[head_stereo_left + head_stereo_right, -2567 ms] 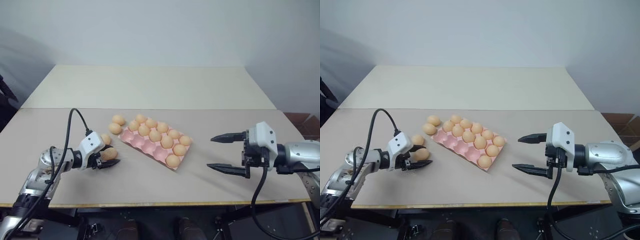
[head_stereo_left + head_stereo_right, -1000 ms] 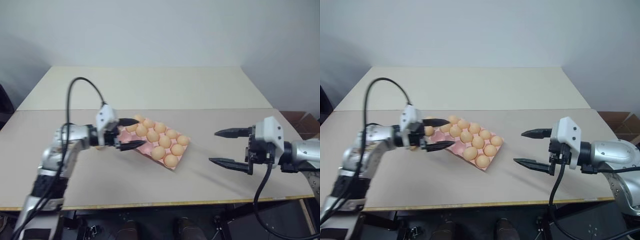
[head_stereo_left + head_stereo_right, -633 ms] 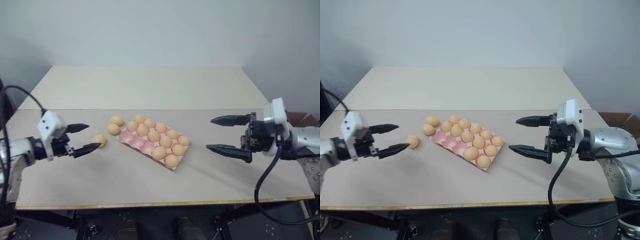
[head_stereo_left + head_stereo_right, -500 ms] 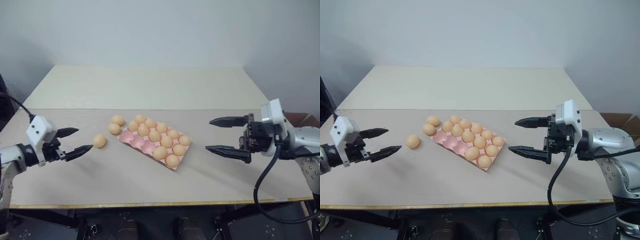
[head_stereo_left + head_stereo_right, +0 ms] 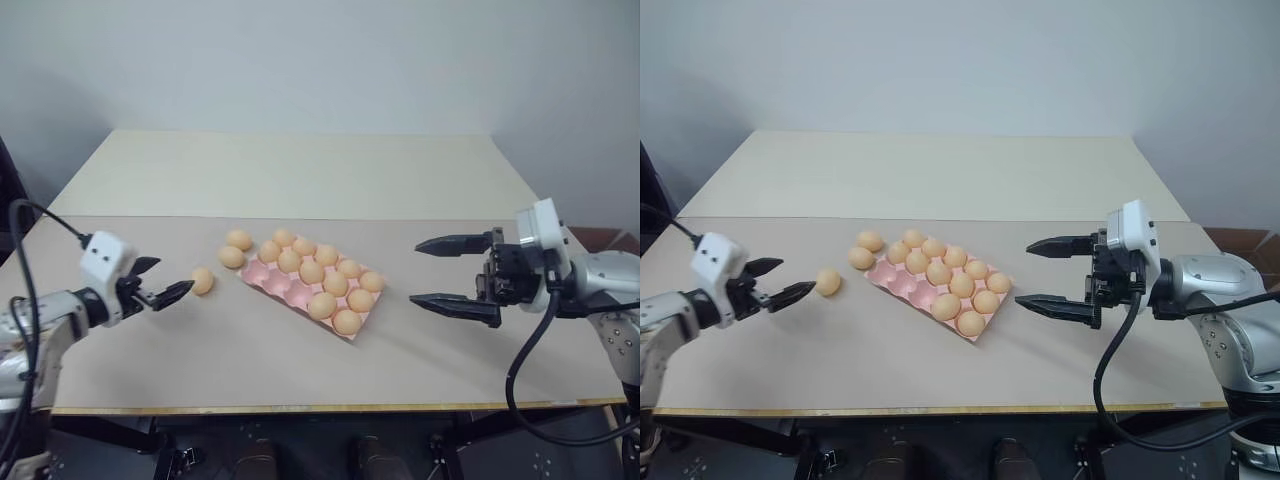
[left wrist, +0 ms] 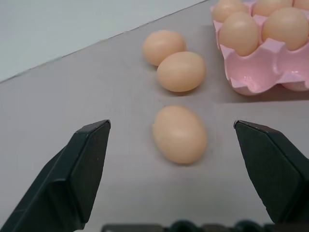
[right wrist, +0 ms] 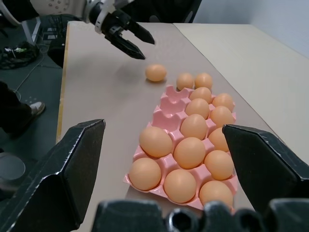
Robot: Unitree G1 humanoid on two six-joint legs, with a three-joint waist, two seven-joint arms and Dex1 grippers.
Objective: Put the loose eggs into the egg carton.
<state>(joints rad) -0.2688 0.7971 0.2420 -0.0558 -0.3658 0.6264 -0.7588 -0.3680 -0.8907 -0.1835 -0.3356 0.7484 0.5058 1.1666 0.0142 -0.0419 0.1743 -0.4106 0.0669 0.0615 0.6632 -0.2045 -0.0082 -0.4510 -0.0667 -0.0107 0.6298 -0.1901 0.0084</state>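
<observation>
Left gripper jaws open, right gripper jaws open, egg carton partly filled, three loose eggs beside.

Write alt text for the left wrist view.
One loose egg lies on the table centred ahead of the left gripper, whose jaws stand wide open on either side of it without touching it. Two more eggs lie beyond, next to the corner of a pink carton holding eggs.

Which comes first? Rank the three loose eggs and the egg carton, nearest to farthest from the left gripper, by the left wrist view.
1. Lone egg, straight ahead of the open left gripper.
2. Middle egg, beyond it.
3. Far egg, touching the middle one.
4. Egg carton, off to the side; close to call against the eggs.
</observation>
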